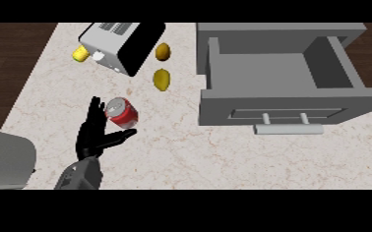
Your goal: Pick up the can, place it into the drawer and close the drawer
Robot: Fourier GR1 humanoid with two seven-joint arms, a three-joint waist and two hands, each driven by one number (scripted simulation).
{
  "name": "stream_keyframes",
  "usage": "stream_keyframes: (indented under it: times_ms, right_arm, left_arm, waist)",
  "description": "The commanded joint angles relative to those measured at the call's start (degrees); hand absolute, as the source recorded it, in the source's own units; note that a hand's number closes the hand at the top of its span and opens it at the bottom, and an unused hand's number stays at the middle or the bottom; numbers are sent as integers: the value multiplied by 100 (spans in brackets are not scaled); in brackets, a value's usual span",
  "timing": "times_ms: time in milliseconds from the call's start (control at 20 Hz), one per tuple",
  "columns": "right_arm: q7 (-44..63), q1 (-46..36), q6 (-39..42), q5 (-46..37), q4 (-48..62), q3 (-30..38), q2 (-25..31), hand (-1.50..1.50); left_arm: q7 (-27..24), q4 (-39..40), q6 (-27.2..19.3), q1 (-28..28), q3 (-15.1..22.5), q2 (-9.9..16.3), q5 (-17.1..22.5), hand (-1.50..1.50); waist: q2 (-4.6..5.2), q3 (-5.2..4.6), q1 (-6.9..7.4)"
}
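A red can (123, 114) with a silver top stands upright on the marble counter at the left. My left hand (92, 136) is right beside it, fingers straight up along the can's left side and thumb spread out under its lower end. The hand is open and the can sits in the gap between fingers and thumb. At the right, the grey drawer (276, 109) stands pulled open, its inside showing nothing in it and its bar handle (288, 128) facing me. My right hand does not show.
A silver and black toaster (120, 44) stands at the back left with a small yellow thing (80, 55) beside it. Two yellow fruits (163, 51) (161, 79) lie between toaster and drawer. A grey rounded shape (15, 161) fills the lower left edge.
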State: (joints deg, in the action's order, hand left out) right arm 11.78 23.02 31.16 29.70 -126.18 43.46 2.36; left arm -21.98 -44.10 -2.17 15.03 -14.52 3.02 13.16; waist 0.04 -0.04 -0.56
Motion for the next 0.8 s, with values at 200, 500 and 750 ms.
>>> stream_keyframes:
  times_ms: [200, 500, 750]
  right_arm:
    - [-75, 26, -3, -176, 5, -199, -228, -150]
    - [390, 51, -338, -109, -477, -378, -230, -150]
    - [306, 46, 72, 313, -102, 73, -110, -150]
  left_arm:
    - [-24, 297, 286, 288, -74, -25, 337, -150]
    - [-547, 1425, 719, 887, -284, 38, 504, 150]
    - [-574, 1603, 996, 1340, -228, 164, 508, 150]
  waist:
    - [-10, 5, 33]
    - [5, 0, -7]
    - [6, 1, -27]
